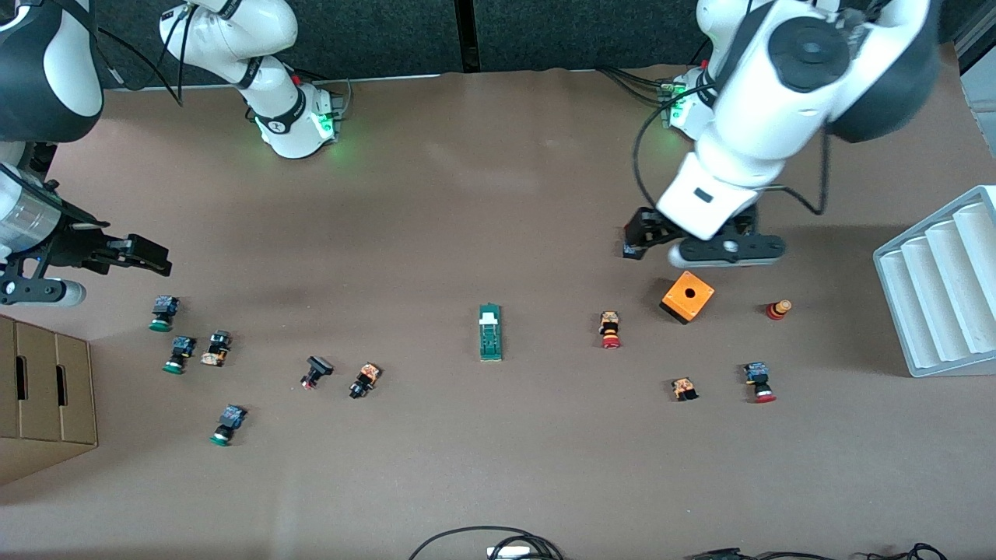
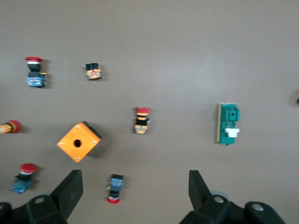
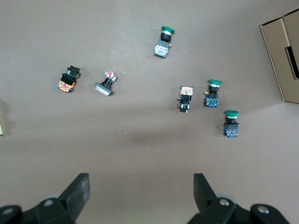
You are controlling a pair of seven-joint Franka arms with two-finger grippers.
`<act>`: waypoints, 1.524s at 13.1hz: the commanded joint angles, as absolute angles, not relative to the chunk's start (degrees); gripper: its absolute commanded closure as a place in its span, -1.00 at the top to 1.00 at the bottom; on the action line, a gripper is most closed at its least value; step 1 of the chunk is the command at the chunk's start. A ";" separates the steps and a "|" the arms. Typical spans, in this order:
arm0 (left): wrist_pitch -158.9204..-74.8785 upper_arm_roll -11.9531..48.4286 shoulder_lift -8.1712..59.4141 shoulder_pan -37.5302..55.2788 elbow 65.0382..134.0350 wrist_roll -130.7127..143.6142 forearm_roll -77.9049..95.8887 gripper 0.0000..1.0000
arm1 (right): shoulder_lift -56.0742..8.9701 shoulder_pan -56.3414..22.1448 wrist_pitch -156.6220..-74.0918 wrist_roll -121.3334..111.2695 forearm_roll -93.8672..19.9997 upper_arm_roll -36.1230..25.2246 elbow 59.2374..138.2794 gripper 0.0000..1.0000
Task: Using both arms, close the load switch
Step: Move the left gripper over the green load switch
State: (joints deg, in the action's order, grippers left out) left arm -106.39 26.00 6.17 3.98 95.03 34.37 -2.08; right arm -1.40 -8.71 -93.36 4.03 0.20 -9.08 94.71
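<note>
While both of my arms hang over the counter point(image 1: 498, 482), neither claw touches anything. At the right arm's end of the counter a cardboard box point(image 1: 47, 389) sits at the edge. My right claw point(image 1: 140, 257) hovers over bare counter close to it, and the right wrist view shows its fingers point(image 3: 80, 186) spread wide and released, with nothing between them.

Under and near that claw lie three green-capped push buttons point(image 1: 162, 313), with an orange-and-black button point(image 1: 216, 348) among them. Toward the middle there are two more small dark buttons point(image 1: 315, 372), side by side.

The load switch point(image 1: 490, 332) lies flat near the middle of the counter, roughly midway between my two arms and well apart from both claws. Its long side runs from near to far, and its white tab point(image 1: 489, 316) is at the far end. It also shows in the left wrist view point(image 2: 228, 123).

Toward the left arm's end comes a red-capped button point(image 1: 610, 330), then the orange box point(image 1: 687, 296) with its round hole. My left claw point(image 1: 638, 237) hangs over the counter just beside that box. Its fingers point(image 2: 70, 189) are likewise spread and empty.

Nearer the camera lie two more small buttons point(image 1: 684, 388). A red-and-yellow one point(image 1: 778, 309) sits beside the box, and a white ribbed rack point(image 1: 941, 280) stands at the counter's edge.
</note>
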 commanded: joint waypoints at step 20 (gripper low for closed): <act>-124.89 27.33 34.00 33.13 96.24 106.25 -68.26 1.00 | -4.92 -9.84 -93.86 2.99 3.43 -8.88 93.78 1.00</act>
State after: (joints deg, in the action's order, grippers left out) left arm -124.18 27.75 32.40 31.84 95.93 103.56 -63.75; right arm -3.72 -9.08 -94.48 3.64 2.52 -8.83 94.72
